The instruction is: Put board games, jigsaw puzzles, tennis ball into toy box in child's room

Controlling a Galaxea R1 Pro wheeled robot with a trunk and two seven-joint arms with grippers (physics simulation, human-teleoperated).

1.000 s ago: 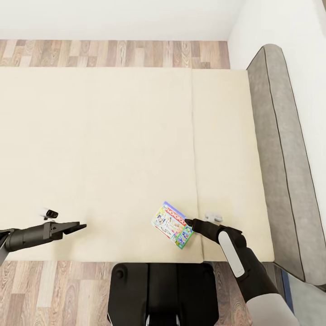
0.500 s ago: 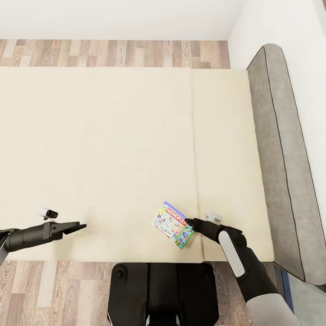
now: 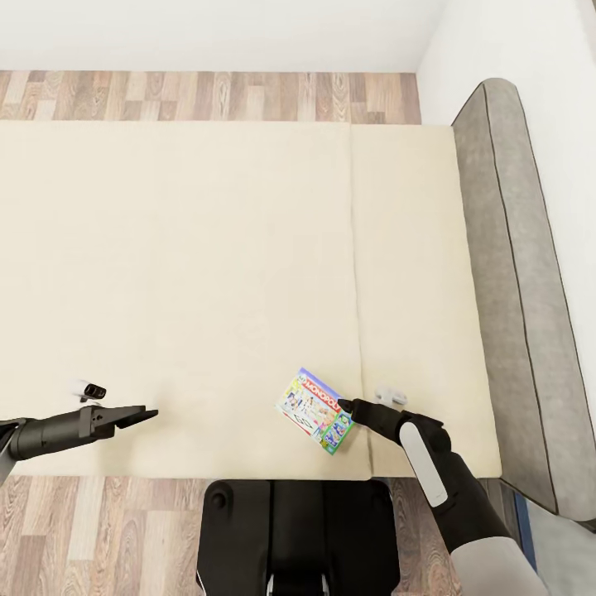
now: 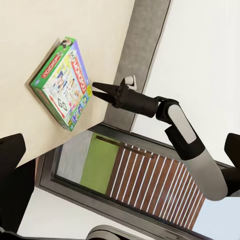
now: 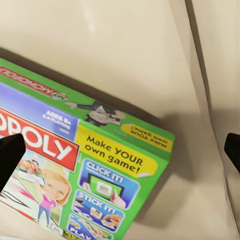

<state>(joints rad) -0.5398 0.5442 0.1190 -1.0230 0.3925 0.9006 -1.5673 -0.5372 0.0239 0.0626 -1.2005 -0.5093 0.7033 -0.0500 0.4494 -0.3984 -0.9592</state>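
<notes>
One board game (image 3: 315,411), a green box lettered "MONOPOLY" and "Make YOUR own game!", was seen lying on the bed (image 3: 207,273) near its front edge, just beside the right gripper (image 3: 343,406), whose opening could not be told, while the left gripper (image 3: 147,413) was held apart, empty, its spread likewise unclear.

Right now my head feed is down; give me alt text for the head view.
The right gripper rests at the edge of a colourful Monopoly board game lying flat near the front edge of a cream bed. The left gripper hangs over bare bedding far to the left. A grey headboard runs along the right, against a white wall.
</notes>
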